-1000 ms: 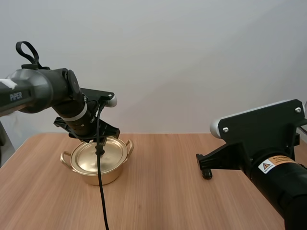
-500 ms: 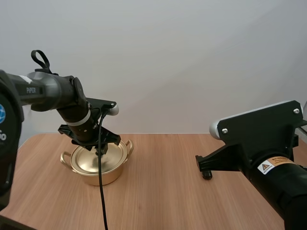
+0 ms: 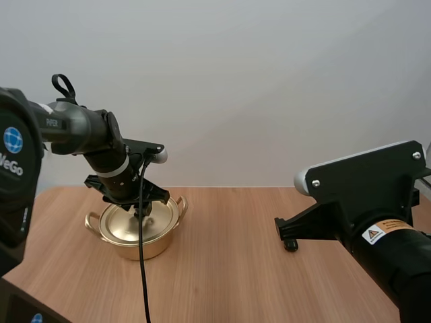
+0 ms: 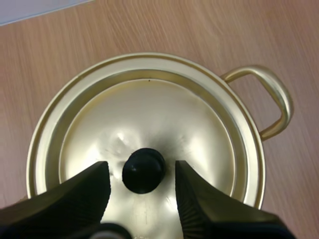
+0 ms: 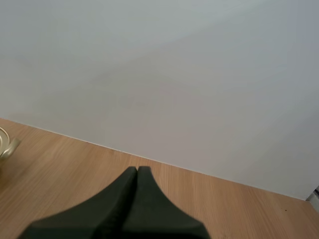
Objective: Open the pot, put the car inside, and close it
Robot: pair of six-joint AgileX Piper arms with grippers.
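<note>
Between the spread fingers (image 4: pixel 92 186) of my left gripper (image 4: pixel 142 167), a black knob (image 4: pixel 144 172), unpinched, lid (image 4: pixel 149 112) below it seated on the gold pot (image 4: pixel 44 130), wooden table (image 4: pixel 224 35) around, right gripper (image 5: pixel 137 172) clenched on nothing, well apart from the pot.

Wooden table (image 3: pixel 236 269) — light brown, grain running front to back, plain pale wall (image 3: pixel 269 81) behind
</note>
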